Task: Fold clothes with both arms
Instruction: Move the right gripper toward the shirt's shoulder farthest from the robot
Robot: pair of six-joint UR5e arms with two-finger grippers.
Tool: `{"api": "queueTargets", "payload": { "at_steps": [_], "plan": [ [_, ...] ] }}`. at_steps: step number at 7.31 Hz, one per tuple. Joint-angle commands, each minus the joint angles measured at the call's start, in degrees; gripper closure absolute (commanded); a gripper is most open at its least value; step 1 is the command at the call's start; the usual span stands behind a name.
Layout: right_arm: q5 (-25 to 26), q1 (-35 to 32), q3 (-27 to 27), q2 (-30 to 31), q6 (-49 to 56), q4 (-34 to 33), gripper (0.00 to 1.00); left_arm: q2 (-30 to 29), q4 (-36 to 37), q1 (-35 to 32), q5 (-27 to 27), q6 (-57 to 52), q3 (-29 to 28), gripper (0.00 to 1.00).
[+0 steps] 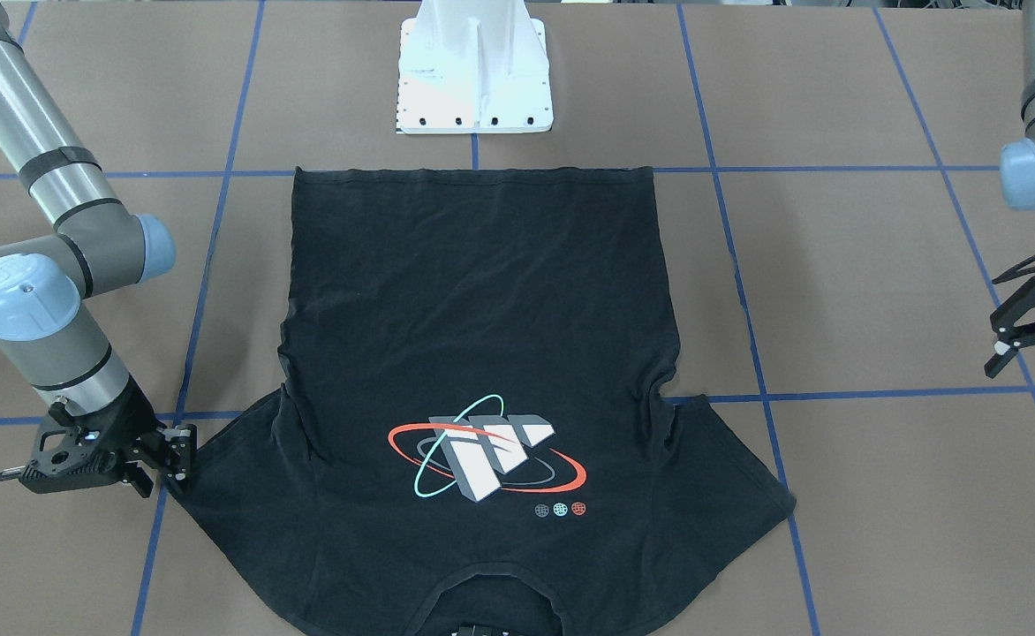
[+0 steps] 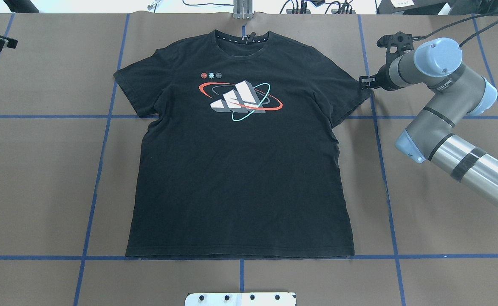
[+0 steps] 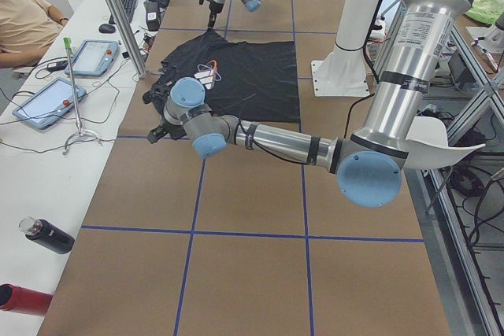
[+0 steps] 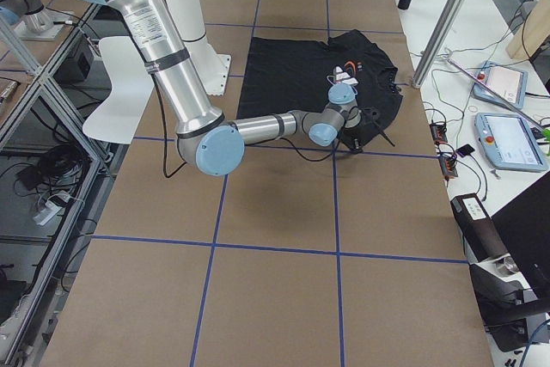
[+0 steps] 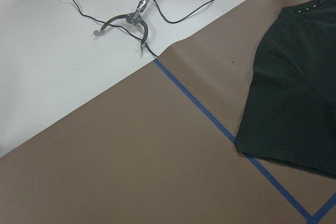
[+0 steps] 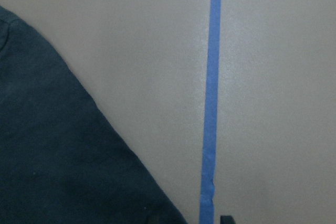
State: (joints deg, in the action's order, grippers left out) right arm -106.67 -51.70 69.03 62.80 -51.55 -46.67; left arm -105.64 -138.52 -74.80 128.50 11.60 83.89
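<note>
The black T-shirt [image 2: 240, 170] lies flat on the brown table with its red, cyan and white graphic [image 2: 240, 101] facing up and its collar [image 2: 241, 37] at the far edge. My right gripper [image 1: 164, 459] sits low at the tip of one sleeve [image 2: 353, 91]. It is half open and closing: its fingertips [image 6: 224, 219] show apart at the bottom of the right wrist view, on either side of the sleeve's edge [image 6: 121, 145]. My left gripper [image 1: 1008, 331] hangs open and empty, well away from the other sleeve [image 5: 283, 140].
Blue tape lines [image 2: 383, 170] cross the brown table. The white pedestal base [image 1: 473, 75] stands just behind the shirt's hem. Beyond the far edge a white bench holds tablets [image 3: 47, 100], cables and bottles [image 3: 47, 234]. A person [image 3: 24, 21] sits there.
</note>
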Motion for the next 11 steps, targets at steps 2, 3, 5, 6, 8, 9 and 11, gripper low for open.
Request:
{"api": "queueTargets", "payload": {
  "at_steps": [2,3,5,6,8,9,11],
  "plan": [
    [0.0,0.3,0.2,0.1,-0.3,0.0,1.00,0.0,0.0,0.0,0.0,0.0,0.0,0.00],
    [0.0,0.3,1.1,0.2,-0.4,0.0,1.00,0.0,0.0,0.0,0.0,0.0,0.0,0.00],
    [-0.3,0.3,3.9,-0.1,-1.6,-1.0,1.00,0.0,0.0,0.0,0.0,0.0,0.0,0.00],
    [-0.3,0.3,6.1,-0.8,-3.5,-4.1,1.00,0.0,0.0,0.0,0.0,0.1,0.0,0.00],
    [1.2,1.5,10.9,-7.9,-9.7,-17.6,1.00,-0.1,0.0,0.0,0.0,0.1,0.0,0.00],
    [5.6,4.5,10.2,-12.4,-13.4,-21.1,1.00,-0.1,0.0,0.0,0.0,0.1,0.0,0.00],
    [12.2,9.7,5.1,-17.5,-18.5,-21.4,1.00,-0.1,0.0,0.0,0.0,0.1,0.0,0.00]
  ]
}}
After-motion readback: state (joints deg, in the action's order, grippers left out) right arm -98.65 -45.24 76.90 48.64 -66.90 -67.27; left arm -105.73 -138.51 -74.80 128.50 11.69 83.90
